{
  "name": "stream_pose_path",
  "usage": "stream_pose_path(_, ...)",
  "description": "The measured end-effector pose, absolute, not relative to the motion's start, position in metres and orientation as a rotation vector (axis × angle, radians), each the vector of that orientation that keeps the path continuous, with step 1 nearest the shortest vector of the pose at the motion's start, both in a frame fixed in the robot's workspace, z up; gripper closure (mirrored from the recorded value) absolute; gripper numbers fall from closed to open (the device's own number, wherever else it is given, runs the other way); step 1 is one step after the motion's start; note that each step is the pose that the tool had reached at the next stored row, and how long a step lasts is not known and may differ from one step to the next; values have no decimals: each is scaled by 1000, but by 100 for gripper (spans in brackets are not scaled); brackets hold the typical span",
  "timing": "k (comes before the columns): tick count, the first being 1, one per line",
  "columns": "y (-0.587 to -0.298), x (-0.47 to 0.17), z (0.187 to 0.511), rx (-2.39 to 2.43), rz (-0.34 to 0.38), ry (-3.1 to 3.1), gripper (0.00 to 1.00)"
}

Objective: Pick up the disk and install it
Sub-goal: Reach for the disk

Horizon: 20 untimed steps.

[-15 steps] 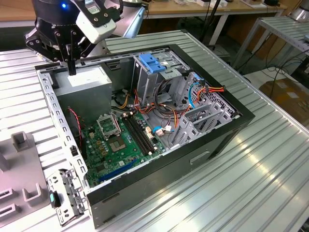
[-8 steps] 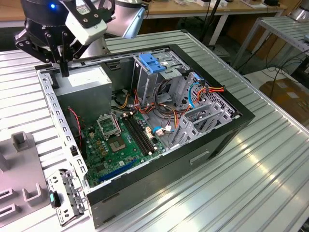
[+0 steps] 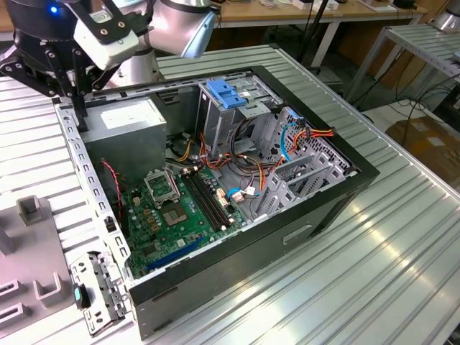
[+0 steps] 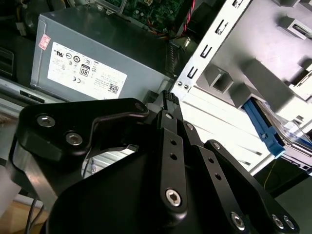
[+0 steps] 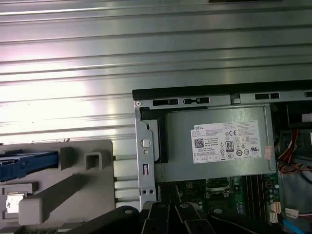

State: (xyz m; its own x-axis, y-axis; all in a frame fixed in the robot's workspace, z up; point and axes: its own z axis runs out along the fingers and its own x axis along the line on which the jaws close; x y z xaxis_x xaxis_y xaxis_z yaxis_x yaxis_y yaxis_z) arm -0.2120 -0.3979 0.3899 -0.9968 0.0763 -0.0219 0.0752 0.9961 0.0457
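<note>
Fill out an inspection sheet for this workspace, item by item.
Surface: ribbed metal table carrying an open computer case.
Job's things: disk sits in the grey fixture beside the case, not installed.
Clutter: nothing seen.
Grippers: gripper hangs over the case's edge by the power supply, apart from the disk.
Cables: orange, red and yellow wires inside the case.
Surroundings: workbench and cardboard box beyond the table.

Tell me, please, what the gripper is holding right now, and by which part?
Nothing, it seems: the disk lies in the grey fixture beside the computer case, apart from the gripper.
</note>
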Motion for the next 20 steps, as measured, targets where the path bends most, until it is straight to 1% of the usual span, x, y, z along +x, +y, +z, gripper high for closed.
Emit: stream_pose_path(20,-398,-253,390,118,70,3115,89)
